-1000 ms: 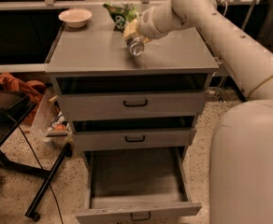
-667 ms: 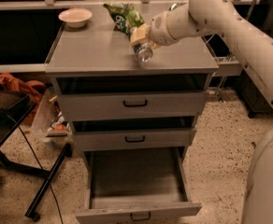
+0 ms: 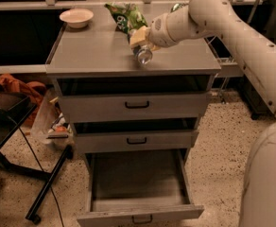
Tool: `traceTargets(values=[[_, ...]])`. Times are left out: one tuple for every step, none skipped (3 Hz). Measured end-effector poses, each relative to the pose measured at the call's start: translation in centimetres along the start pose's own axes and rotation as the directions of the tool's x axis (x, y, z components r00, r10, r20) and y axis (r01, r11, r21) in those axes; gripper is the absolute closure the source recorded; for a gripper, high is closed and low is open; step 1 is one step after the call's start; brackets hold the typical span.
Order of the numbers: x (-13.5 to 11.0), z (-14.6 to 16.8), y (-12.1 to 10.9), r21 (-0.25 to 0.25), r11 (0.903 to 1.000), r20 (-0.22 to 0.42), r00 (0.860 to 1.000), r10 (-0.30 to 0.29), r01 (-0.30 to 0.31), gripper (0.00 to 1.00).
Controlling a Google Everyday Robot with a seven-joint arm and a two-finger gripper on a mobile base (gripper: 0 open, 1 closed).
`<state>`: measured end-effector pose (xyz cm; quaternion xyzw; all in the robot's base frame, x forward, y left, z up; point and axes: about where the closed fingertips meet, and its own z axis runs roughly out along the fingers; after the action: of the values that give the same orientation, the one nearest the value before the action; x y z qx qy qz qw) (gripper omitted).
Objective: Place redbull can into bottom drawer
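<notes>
Camera view: redbull can (image 3: 144, 56) tilted, one end toward camera, over front half of cabinet worktop (image 3: 93, 51), slightly right of centre. Can't tell if it is clear of surface. Gripper (image 3: 140, 41) slanting in from the right, fingers pinching can's upper part. Grasp looks done. Bottom drawer (image 3: 138, 213) already pulled open, nothing visible inside. Left: carry past front edge, lower, release. Bowl (image 3: 76, 17) at back-left corner, green snack bag (image 3: 127, 15) along back edge.

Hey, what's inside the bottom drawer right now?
Nothing visible: the open bottom drawer shows a bare floor, its rear hidden beneath the middle drawer. The gripper holds the redbull can over the cabinet top.
</notes>
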<state>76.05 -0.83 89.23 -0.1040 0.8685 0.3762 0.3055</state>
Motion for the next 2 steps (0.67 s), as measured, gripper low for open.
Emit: traceTargets(values=[[1.5, -2.5, 1.6, -0.039, 0.9992, 0.015, 1.0, 0.008, -0.007, 1.0], [5.3, -5.4, 2.7, -0.051, 0.9983, 0.006, 1.0, 0.026, -0.026, 1.0]])
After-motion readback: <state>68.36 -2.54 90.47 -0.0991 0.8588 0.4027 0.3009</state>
